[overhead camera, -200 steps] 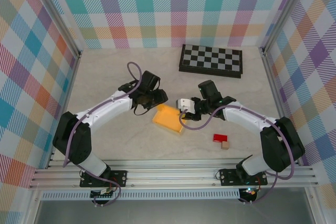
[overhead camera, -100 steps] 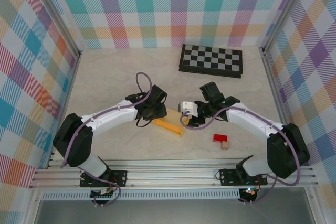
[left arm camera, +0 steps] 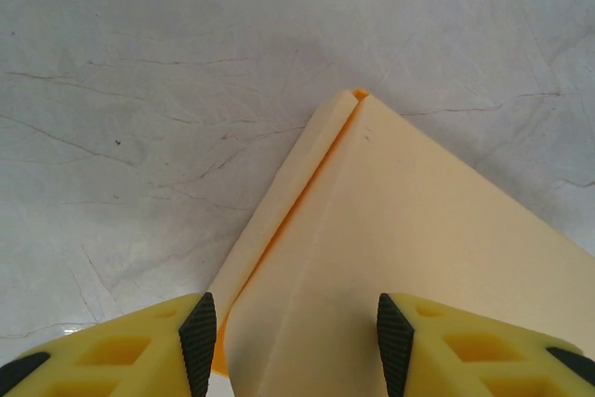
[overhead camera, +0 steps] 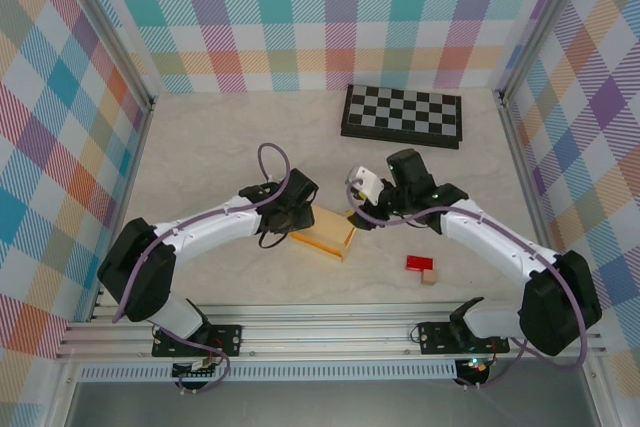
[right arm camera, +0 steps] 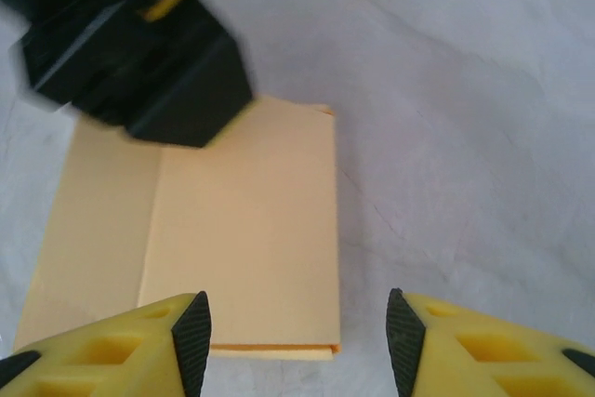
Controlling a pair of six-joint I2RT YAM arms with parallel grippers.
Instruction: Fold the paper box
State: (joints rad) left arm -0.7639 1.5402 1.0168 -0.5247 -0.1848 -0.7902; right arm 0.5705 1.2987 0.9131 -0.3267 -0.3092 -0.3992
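Observation:
The paper box (overhead camera: 327,231) sits on the table as a shallow yellow-orange box, its lid folded over but not fully closed. My left gripper (overhead camera: 299,211) is at its left end, open. In the left wrist view the box (left arm camera: 390,230) runs under and between the open fingertips (left arm camera: 198,337), with a slit between its two panels. My right gripper (overhead camera: 362,213) is open just off the box's right end. In the right wrist view the box (right arm camera: 242,239) lies below and left of the jaws' gap, with the black left gripper (right arm camera: 139,53) at its far end.
A black-and-white checkerboard (overhead camera: 402,115) lies at the back of the table. A small red block (overhead camera: 418,263) and a tan block (overhead camera: 430,276) sit to the right of the box. Plaid walls enclose the table on three sides.
The box's lid, being folded over half a second ago, is now nearly down. The right gripper has drawn back to the upper right, off the box. The left gripper stays at its left end.

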